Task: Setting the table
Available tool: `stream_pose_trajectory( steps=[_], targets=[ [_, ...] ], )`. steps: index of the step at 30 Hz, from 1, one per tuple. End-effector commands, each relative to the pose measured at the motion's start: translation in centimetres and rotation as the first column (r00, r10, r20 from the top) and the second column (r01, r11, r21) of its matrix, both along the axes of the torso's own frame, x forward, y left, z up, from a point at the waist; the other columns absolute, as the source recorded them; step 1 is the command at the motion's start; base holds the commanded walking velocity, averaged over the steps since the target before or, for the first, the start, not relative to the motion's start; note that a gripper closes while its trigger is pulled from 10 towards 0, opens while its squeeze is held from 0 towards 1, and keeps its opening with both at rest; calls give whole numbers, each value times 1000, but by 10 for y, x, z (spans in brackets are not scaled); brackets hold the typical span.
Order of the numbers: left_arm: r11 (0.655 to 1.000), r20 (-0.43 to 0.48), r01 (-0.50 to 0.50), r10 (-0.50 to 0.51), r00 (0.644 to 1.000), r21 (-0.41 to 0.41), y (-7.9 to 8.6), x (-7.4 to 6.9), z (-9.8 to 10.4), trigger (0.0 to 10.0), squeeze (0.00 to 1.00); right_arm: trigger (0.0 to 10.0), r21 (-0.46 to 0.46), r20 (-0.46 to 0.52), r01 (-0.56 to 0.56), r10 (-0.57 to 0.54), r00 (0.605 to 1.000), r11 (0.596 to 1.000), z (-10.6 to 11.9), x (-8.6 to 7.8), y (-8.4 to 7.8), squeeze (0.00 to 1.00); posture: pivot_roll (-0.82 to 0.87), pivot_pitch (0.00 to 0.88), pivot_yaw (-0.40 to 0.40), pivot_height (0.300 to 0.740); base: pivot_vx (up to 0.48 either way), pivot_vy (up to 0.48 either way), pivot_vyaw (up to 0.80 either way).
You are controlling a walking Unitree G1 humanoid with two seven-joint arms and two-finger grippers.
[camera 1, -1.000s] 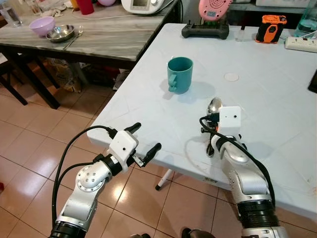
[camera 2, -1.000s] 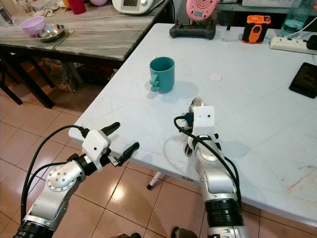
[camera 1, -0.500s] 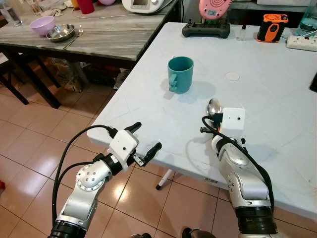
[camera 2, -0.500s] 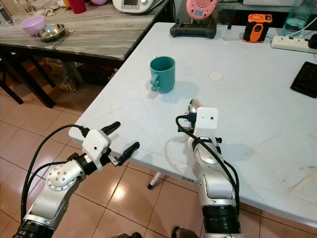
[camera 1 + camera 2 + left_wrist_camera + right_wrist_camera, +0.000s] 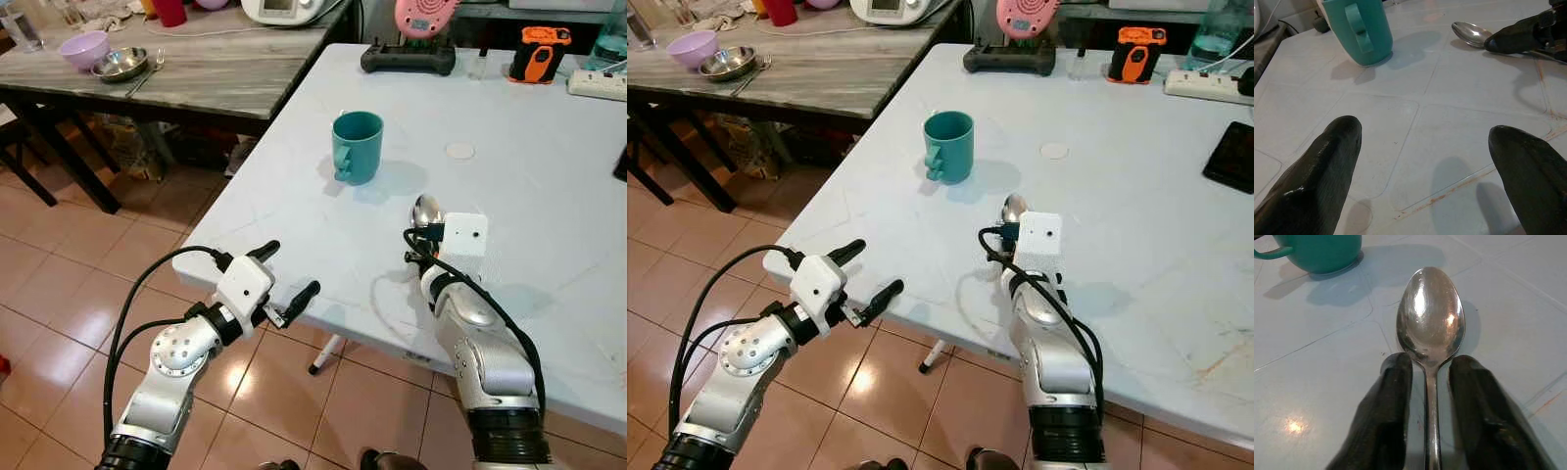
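Mug (image 5: 357, 147) standing at upper centre of the white table (image 5: 549, 186) | spoon (image 5: 1430, 323) lying centre-right, your right gripper (image 5: 1429, 377) open narrowly around its handle | left gripper (image 5: 284, 284) hanging wide, lower left | you're partway through: spoon not in your grip.

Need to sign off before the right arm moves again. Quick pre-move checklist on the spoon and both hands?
1. Spoon between the right hand's fingers: ok, handle runs down the gap, bowl pointing toward the mug.
2. Firm grip on the spoon: no, a fingertip sits on each side of the neck, with a gap on each side.
3. Spoon lifted off the white table: cannot tell, its shadow lies close under the bowl.
4. Teal mug upright and apart from the spoon: ok.
5. Left hand out of the way: ok, open at the table's near edge, holding nothing.
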State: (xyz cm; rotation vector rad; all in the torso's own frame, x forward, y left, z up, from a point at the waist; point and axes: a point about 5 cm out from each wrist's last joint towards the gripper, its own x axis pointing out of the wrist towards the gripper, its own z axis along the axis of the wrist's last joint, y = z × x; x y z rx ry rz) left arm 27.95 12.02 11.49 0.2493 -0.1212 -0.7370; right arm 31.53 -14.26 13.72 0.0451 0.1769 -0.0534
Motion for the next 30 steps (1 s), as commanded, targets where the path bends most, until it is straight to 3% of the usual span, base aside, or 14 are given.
stream_pose_trajectory(
  steps=[1,5,6,7,9,10,11,12,14,30],
  targets=[
    [1000,-12,-15,15,1000,9,4,0,-2,10000,0,10000,0,-20,-5,5,1000,1000,-3,-4,4,1000,-239,169,119,740,0,0,0],
    [1000,-14,-14,15,1000,9,5,0,-2,10000,0,10000,7,-33,-18,18,999,1000,-6,-7,8,1000,-241,168,120,740,0,0,0],
    [1000,-15,-13,13,1000,9,4,0,-2,10000,0,10000,7,-58,-22,22,998,1000,-10,-9,9,404,-241,168,120,740,0,0,0],
    [1000,-16,-13,13,1000,9,4,0,-2,10000,0,10000,5,-72,-23,23,997,1000,-12,-10,10,0,-241,168,120,740,0,0,0],
    [1000,-17,-13,13,1000,11,5,0,-2,10000,0,10000,7,-92,-27,27,995,1000,-15,-12,10,0,-240,169,121,740,0,0,0],
    [1000,-18,-13,13,1000,10,5,1,-2,10000,0,8706,5,-103,-27,27,994,1000,-17,-12,10,0,-240,169,121,740,0,0,0],
    [1000,-18,-13,13,1000,10,5,1,-2,10000,0,8706,3,-111,-27,27,993,1000,-18,-13,10,0,-240,169,121,740,0,0,0],
    [1000,-18,-12,12,1000,10,5,0,-2,10000,0,431,8,-125,-28,29,992,1000,-21,-13,9,0,-240,170,120,740,0,0,0],
    [1000,-19,-11,11,1000,10,5,0,-2,10000,0,0,8,-130,-27,28,991,1000,-22,-14,9,0,-240,170,120,740,0,0,0],
    [996,-38,82,-83,996,-41,-3,-5,0,10000,0,0,-3,-192,-11,11,981,1000,-32,-13,-6,0,-249,164,111,740,0,0,0]
  ],
)
